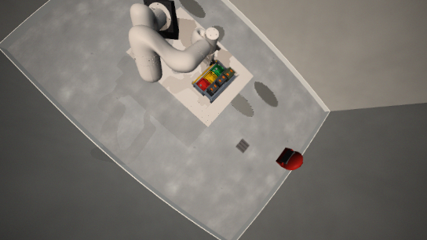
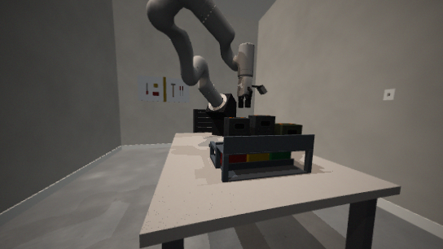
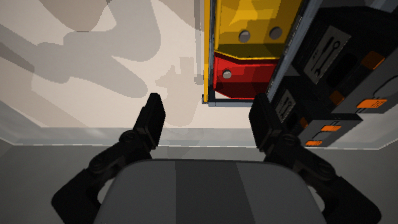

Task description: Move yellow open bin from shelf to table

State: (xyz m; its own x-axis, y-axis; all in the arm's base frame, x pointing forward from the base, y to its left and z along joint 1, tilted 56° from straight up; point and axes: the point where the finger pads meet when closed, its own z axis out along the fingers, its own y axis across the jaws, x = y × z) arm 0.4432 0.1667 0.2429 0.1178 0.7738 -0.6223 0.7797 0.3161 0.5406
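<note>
The yellow open bin (image 3: 250, 27) (image 2: 265, 156) sits on the lower level of the dark shelf, between a red bin (image 3: 240, 75) and a green bin (image 1: 217, 70). It also shows in the overhead view (image 1: 209, 77) and from the table's front (image 2: 258, 157). Round grey parts lie in the yellow bin. My gripper (image 3: 206, 104) (image 2: 244, 102) is open and empty. It hangs above the table behind the shelf, by the green bin's end.
Three dark boxes with orange marks (image 3: 345, 75) (image 2: 262, 125) stand on the shelf's top level. The table edge (image 3: 200, 136) runs close below the fingers in the wrist view. A red object (image 1: 290, 158) lies on the floor far off.
</note>
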